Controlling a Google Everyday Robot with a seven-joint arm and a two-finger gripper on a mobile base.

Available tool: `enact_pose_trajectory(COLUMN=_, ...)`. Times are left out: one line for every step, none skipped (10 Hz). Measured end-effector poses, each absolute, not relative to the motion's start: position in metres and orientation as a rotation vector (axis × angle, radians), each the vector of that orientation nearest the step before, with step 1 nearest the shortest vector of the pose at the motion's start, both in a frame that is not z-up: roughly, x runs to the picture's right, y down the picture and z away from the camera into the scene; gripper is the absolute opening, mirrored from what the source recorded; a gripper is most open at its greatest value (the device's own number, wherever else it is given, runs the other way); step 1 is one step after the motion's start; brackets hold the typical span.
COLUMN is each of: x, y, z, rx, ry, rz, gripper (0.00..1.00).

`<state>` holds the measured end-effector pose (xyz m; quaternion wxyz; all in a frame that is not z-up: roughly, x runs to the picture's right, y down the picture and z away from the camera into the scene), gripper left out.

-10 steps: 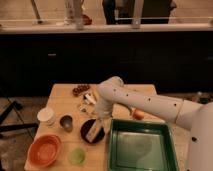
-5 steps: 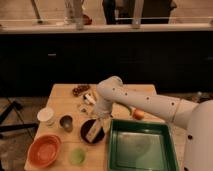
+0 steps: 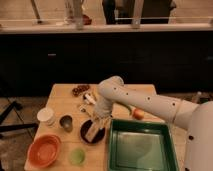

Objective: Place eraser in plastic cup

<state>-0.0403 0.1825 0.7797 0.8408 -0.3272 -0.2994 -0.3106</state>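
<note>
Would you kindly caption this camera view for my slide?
Gripper at the eraser on a dark plate; plastic cup nearby.

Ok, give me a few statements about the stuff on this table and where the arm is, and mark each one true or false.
1. The eraser lies inside the plastic cup. False: it is at the dark dish, and the cup stands apart, nearer the table's front edge.
2. The orange bowl sits next to the plastic cup. True.
3. The end effector hangs over the green tray. False: it is over the dark dish, beside the tray, right above the eraser.
4. The white cup and the metal cup stand side by side. True.
</note>
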Motion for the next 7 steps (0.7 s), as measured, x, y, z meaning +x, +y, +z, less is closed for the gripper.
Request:
enact_pose_trajectory(x=-0.0404, y=0.1825, z=0.7787, rx=-0.688, ry=-0.643, rz=-0.659, gripper=0.15)
enact_pose_trajectory(x=-0.0401, y=0.1824, z=0.7782, rx=-0.686, ry=-0.649, rz=-0.662, gripper=0.15)
enact_pose_trajectory(x=-0.0403, y=0.1818, z=0.777, rx=-0.682, ry=-0.655, rz=-0.667, gripper=0.15)
enact_pose_trajectory(x=-0.0407, y=0.1801, z=0.7753, rx=-0.676, ry=-0.663, rz=-0.674, gripper=0.15)
enact_pose_trajectory(x=-0.0404, y=0.1791, z=0.7742, rx=-0.673, ry=-0.669, rz=-0.678, gripper=0.15)
enact_pose_trajectory(x=-0.04, y=0.1776, z=0.7733, rx=-0.668, ry=-0.675, rz=-0.679, gripper=0.15)
enact_pose_trajectory(x=-0.0382, y=0.1743, z=0.7722, rx=-0.661, ry=-0.683, rz=-0.676, gripper=0.15)
